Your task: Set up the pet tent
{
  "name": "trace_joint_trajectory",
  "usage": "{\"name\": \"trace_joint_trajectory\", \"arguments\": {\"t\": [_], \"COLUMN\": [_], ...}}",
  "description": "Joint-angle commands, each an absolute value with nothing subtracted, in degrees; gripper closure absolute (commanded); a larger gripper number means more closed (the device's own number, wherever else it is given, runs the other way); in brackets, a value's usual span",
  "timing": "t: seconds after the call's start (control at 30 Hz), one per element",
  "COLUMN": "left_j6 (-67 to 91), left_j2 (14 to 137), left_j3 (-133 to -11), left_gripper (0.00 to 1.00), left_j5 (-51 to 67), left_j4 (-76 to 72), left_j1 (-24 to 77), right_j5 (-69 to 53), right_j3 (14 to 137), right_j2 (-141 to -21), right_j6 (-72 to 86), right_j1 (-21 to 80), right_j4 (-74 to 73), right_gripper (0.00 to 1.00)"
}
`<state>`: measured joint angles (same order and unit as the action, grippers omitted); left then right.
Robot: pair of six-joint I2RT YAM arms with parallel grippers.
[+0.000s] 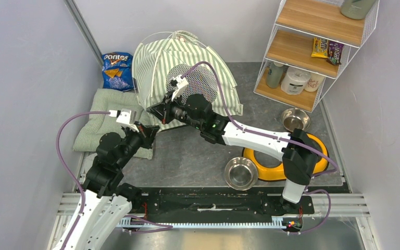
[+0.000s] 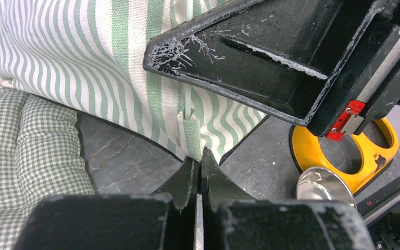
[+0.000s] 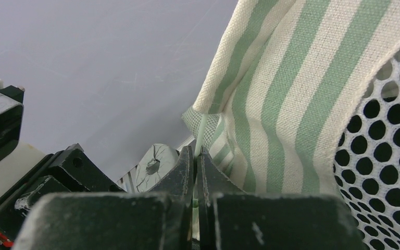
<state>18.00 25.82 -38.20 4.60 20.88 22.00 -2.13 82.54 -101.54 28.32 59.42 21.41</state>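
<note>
The pet tent (image 1: 159, 67), green-and-white striped with a white mesh panel (image 1: 195, 83), stands domed at the back left. Both grippers meet at its near-left corner. My right gripper (image 1: 156, 112) is shut on a thin pale-green pole (image 3: 200, 136), which runs from between its jaws (image 3: 196, 156) up into the tent's striped fabric sleeve. In the left wrist view the same pole (image 2: 187, 101) drops into a green pocket tab (image 2: 191, 136). My left gripper (image 2: 200, 156) is shut, pinching that tab's lower end, just below the right gripper's finger (image 2: 250, 57). My left gripper (image 1: 148, 130) sits at the tent's bottom edge.
A pale green quilted cushion (image 1: 96, 117) lies left of the tent, with a Doritos bag (image 1: 117, 70) behind it. On the right lie a yellow double-bowl holder (image 1: 320, 159) and two steel bowls (image 1: 240, 173) (image 1: 295, 119). A wire shelf unit (image 1: 312, 47) stands at the back right.
</note>
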Motion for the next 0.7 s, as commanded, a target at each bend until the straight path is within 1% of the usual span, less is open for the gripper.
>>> {"name": "trace_joint_trajectory", "arguments": {"t": [0.0, 0.23, 0.43, 0.53, 0.67], "left_j6": [16.9, 16.0, 14.5, 14.2, 14.1], "left_j2": [25.6, 27.5, 27.7, 27.8, 27.6], "left_j3": [-43.3, -45.9, -46.9, -47.3, -47.5], "left_gripper": [0.98, 0.98, 0.85, 0.82, 0.82], "left_j5": [3.7, 2.9, 1.5, 1.2, 0.6], "left_j4": [16.0, 19.3, 20.8, 21.2, 21.5], "left_j1": [22.1, 22.1, 22.1, 22.1, 22.1], "right_j5": [-4.2, -5.8, -5.9, -5.5, -5.0], "right_j3": [81.5, 78.4, 76.7, 76.2, 76.0], "right_j2": [-103.6, -103.5, -103.5, -103.9, -104.7], "right_j6": [22.7, 19.9, 19.6, 19.5, 19.5], "right_j1": [59.7, 60.4, 60.6, 60.7, 60.6], "right_j4": [20.2, 20.7, 20.2, 20.2, 20.2], "right_gripper": [1.0, 1.0, 1.0, 1.0, 1.0]}}
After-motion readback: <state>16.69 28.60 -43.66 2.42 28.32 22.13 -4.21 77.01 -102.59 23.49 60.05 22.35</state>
